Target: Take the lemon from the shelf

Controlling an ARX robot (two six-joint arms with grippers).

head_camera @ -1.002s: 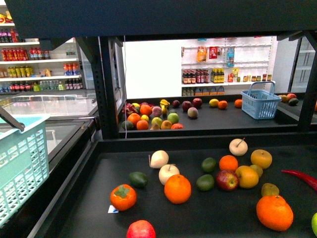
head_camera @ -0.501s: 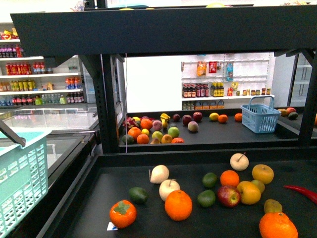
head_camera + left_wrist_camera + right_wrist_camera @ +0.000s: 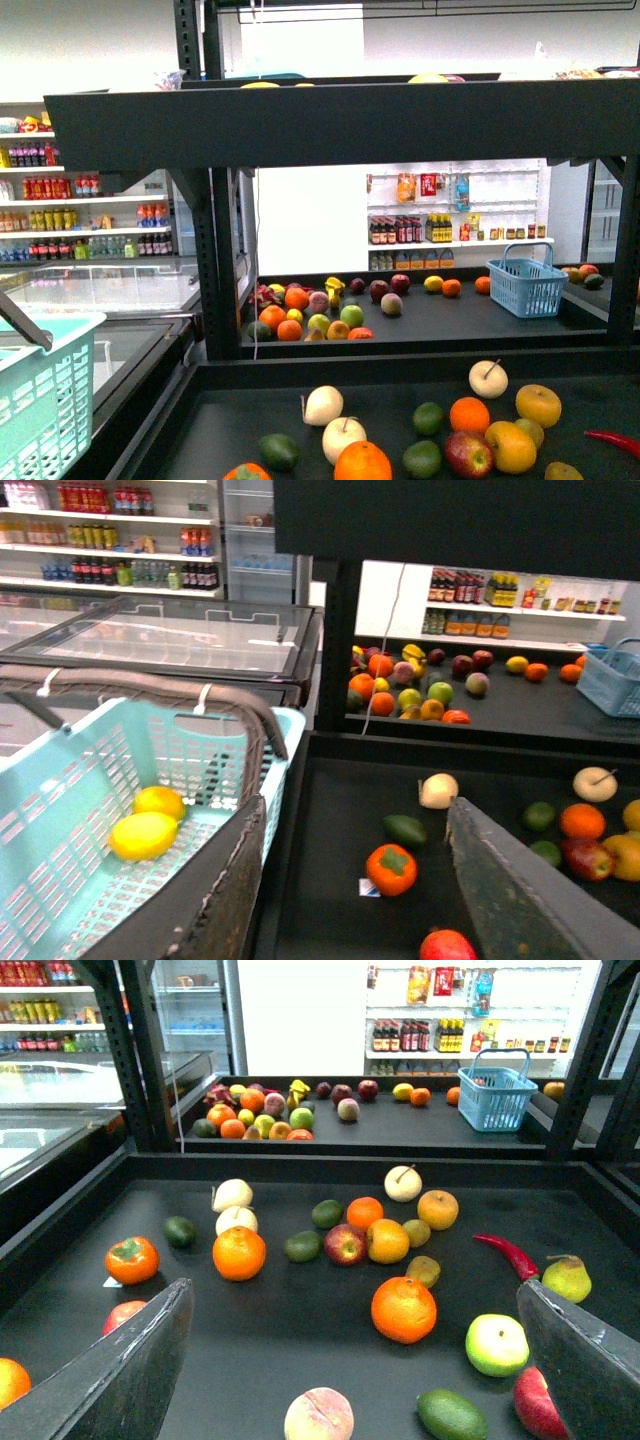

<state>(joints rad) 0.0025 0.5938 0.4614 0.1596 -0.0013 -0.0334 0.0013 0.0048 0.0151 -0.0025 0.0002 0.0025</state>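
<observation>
Both my left gripper (image 3: 355,820) and right gripper (image 3: 355,1295) hang spread and empty. Close by, two lemons lie in the teal basket (image 3: 60,880). On the shelf (image 3: 300,1335) I see none for sure; a small yellow fruit (image 3: 433,283) on the far deck may be one. I expect it to be light, firm and slick, best pinched across its middle. My front view has risen: the near fruit sits lower, and yellow tops (image 3: 428,77) peek over the upper rim.

Front camera facing level across shelf (image 3: 300,440); both wrist cameras looking down closer at same fruit deck, left catching teal basket (image 3: 90,810).
</observation>
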